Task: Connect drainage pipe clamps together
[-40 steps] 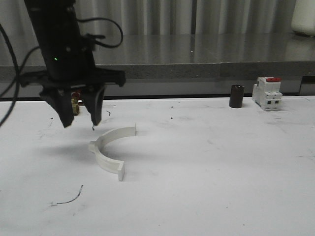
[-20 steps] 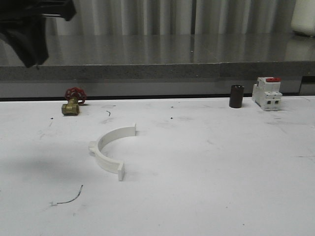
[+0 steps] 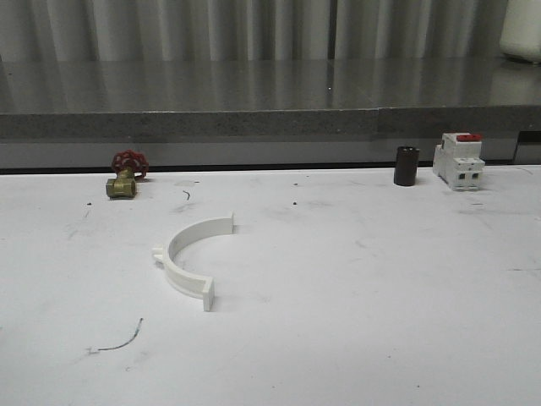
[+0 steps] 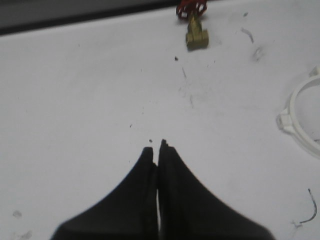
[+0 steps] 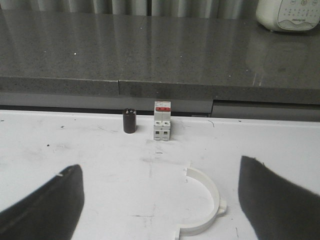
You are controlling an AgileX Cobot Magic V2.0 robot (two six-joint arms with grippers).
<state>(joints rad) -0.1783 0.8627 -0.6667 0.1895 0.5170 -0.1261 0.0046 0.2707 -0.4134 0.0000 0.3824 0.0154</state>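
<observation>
One white half-ring drainage pipe clamp (image 3: 188, 258) lies flat on the white table left of centre, its opening facing right and its lug on the left. Its edge (image 4: 300, 117) shows in the left wrist view, well off to the side of my left gripper (image 4: 156, 145), which is shut on nothing above bare table. A second clamp half (image 5: 207, 202) lies on the table in the right wrist view, lug on its outer side. It lies well below the wide-apart fingers of my open right gripper (image 5: 160, 162), touching neither.
A brass valve with a red handwheel (image 3: 125, 174) stands at the back left. A black cylinder (image 3: 407, 165) and a white circuit breaker with a red switch (image 3: 459, 160) stand at the back right. A grey ledge (image 3: 270, 123) runs behind the table.
The left arm, which hung just behind the clamp half a second ago, has risen up and to the left out of the front view, uncovering the brass valve. The clamp has not moved.
</observation>
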